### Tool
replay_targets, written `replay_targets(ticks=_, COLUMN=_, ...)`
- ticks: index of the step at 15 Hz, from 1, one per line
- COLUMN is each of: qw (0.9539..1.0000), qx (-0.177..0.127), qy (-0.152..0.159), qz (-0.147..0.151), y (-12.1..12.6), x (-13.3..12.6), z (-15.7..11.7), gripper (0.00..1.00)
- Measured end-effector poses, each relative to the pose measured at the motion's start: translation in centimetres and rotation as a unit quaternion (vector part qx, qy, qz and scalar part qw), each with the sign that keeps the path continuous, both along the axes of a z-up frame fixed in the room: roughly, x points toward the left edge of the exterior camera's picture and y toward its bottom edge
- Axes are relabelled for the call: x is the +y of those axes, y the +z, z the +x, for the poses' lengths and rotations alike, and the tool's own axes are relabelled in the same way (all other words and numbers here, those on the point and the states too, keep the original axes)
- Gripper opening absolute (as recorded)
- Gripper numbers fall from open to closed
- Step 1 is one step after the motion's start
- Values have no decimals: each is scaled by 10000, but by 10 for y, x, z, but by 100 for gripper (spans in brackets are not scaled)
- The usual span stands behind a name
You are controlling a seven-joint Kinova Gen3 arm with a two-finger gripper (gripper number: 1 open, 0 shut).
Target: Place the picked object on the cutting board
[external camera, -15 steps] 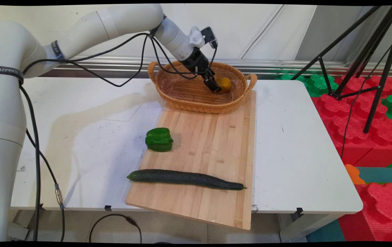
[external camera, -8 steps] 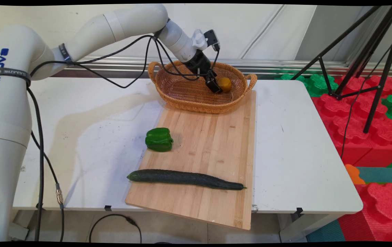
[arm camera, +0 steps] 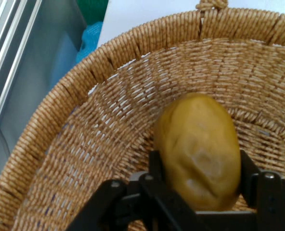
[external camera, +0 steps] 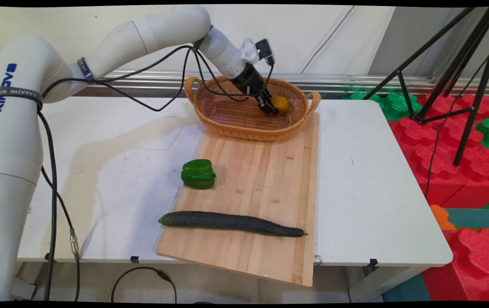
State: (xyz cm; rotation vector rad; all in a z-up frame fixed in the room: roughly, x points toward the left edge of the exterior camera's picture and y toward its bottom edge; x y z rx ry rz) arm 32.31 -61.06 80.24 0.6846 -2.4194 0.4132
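Inside the wicker basket (external camera: 244, 115), the gripper (external camera: 270, 109) has its jaws closed around a yellowish potato (arm camera: 200, 149). Nearer than the basket, a green pepper (external camera: 198, 173) and a cucumber (external camera: 231, 223) lie on the cutting board (external camera: 266, 184).

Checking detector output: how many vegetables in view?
3. Green pepper at the wooden board's left edge; cucumber across the board's near end; potato in the wicker basket, between the gripper's fingers. None seems hidden.

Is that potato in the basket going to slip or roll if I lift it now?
The potato sits between the fingers and looks rounded and smooth, so it may pivot. It seems firm, unlikely to squash. If released, the basket wall's slope would probably roll it inward.
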Motion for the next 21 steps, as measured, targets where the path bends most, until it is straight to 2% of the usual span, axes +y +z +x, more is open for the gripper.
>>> replay_targets(ticks=6, qw=10000, qx=69, qy=26, qz=-13, y=2, x=2, z=5, gripper=0)
replay_targets(ticks=11, qw=9998, qx=197, qy=33, qz=-60, y=17, x=13, z=15, gripper=0)
replay_targets(ticks=21, qw=9989, qx=458, qy=30, qz=-2, y=67, x=73, z=65, gripper=0)
